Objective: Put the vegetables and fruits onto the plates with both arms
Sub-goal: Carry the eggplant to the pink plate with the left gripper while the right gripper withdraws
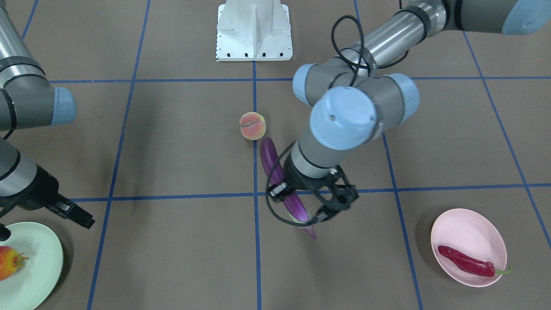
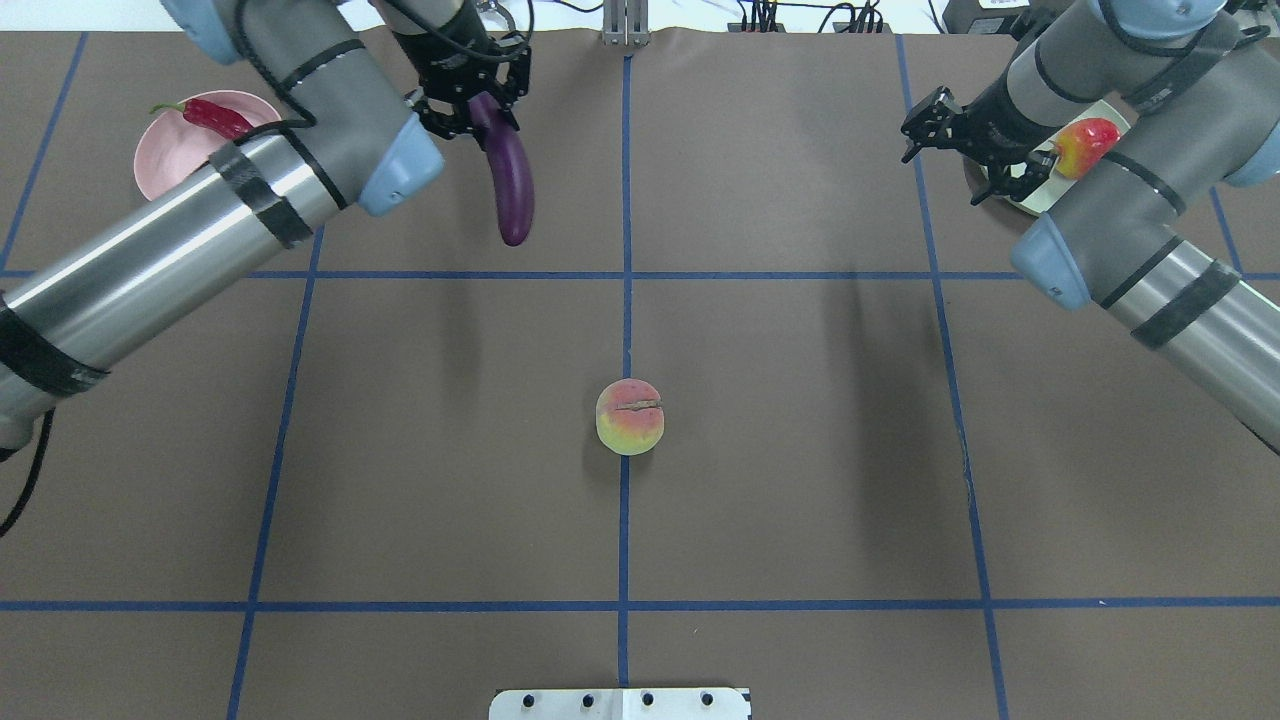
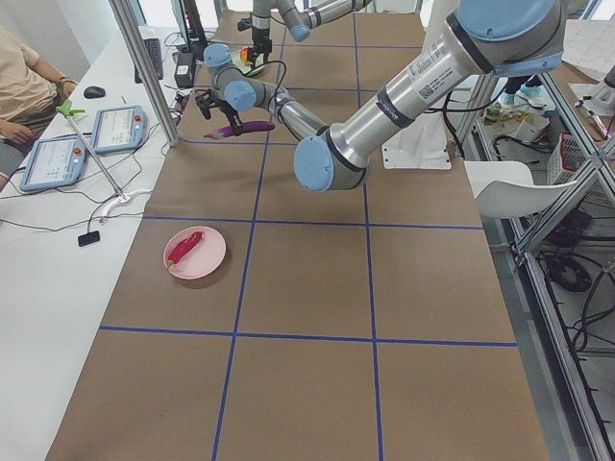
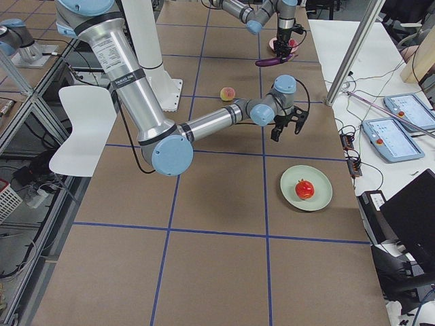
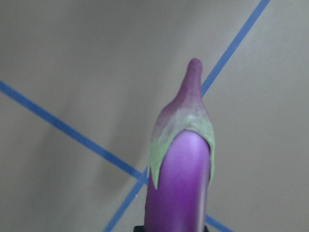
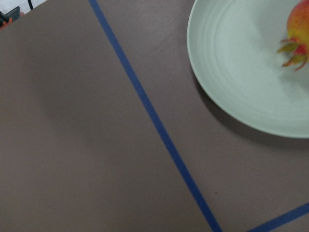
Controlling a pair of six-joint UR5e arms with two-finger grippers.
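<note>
My left gripper [image 2: 475, 108] is shut on the purple eggplant [image 2: 508, 180] near its calyx end and holds it above the table, between the centre and the pink plate [image 2: 160, 165]. The left wrist view shows the eggplant [image 5: 183, 169] from above. The red chili pepper [image 1: 467, 261] lies in the pink plate [image 1: 469, 226]. The crowned red-and-yellow fruit [image 2: 1085, 145] sits on the mint green plate [image 4: 319, 178]. My right gripper [image 2: 948, 155] is open and empty, just beside that plate [image 6: 231, 63]. The peach [image 2: 630, 416] lies alone on the centre line.
The brown table carries blue tape grid lines. The white fixed base [image 1: 254, 30] stands at the robot's edge. An operator and tablets [image 3: 48, 158] are on the white bench beyond the far edge.
</note>
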